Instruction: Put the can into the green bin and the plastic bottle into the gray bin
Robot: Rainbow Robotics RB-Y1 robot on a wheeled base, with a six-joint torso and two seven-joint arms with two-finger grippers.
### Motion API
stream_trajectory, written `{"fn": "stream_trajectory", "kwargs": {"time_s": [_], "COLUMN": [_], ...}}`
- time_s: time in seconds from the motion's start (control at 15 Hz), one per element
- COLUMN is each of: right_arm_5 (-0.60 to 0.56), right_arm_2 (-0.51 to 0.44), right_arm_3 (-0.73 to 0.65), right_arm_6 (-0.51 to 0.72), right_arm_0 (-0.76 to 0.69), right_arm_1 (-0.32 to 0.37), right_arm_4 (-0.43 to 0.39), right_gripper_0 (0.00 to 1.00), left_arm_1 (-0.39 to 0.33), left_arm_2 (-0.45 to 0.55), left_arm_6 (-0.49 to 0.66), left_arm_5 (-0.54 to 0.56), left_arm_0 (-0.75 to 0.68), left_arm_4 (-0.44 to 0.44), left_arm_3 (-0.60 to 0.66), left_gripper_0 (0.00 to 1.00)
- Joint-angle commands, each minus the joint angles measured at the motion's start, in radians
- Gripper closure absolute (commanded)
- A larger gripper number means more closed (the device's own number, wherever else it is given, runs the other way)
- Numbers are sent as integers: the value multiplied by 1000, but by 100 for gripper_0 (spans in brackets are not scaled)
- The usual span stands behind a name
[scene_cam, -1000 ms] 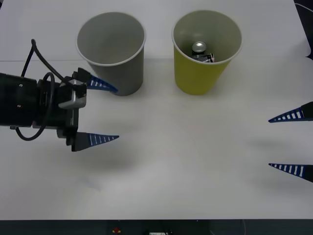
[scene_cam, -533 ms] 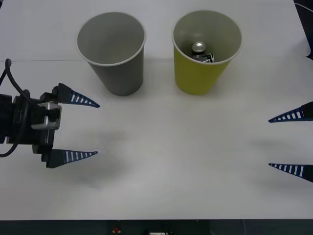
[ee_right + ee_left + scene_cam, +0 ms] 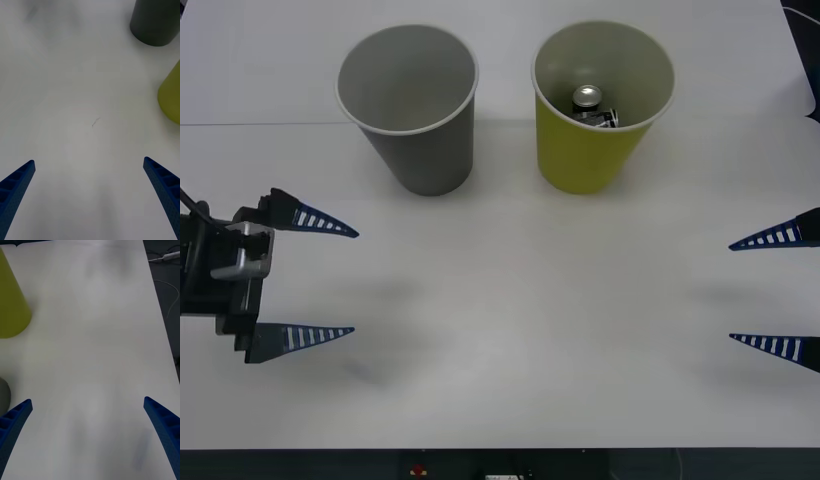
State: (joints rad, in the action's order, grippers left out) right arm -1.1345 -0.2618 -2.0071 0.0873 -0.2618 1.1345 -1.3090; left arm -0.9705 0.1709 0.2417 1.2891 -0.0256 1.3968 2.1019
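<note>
Can (image 3: 587, 98) first: it lies inside the green bin (image 3: 600, 150), silver top and pull tab showing near the bottom, so by the look of things that half of the job is done. It is judged to be a light, thin-walled thing, smooth and apt to slip, easily dented if squeezed hard; a hold across the round body would suit it best, though deep in the bin there is little room for jaws to reach it. The gray bin (image 3: 420, 140) stands just beside the green one, apart from it, and what shows of its inside is bare. No plastic bottle can be seen on the bench (image 3: 520, 330).

The left gripper (image 3: 325, 280) hangs well up at the bench's left side with its jaws spread wide, holding nothing. The right gripper (image 3: 775, 292) sits at the right edge, jaws likewise wide apart and bare.

Room is generous: the whole middle of the bench between the two grippers lies open. Both bins are tall, probably light cups, so a sideways brush could well tip them.
</note>
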Motion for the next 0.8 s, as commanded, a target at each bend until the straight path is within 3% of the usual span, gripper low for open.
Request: {"fn": "stream_trajectory", "kwargs": {"time_s": [0.07,0.8], "right_arm_5": [0,0], "right_arm_2": [0,0], "right_arm_3": [0,0], "right_arm_6": [0,0], "right_arm_0": [0,0], "right_arm_1": [0,0], "right_arm_4": [0,0], "right_gripper_0": [0,0], "left_arm_1": [1,1], "left_arm_2": [1,1], "left_arm_6": [8,34], "left_arm_5": [-1,1], "left_arm_0": [-5,-7], "left_arm_4": [1,1], "left_arm_3": [-3,-3], "left_gripper_0": [0,0]}}
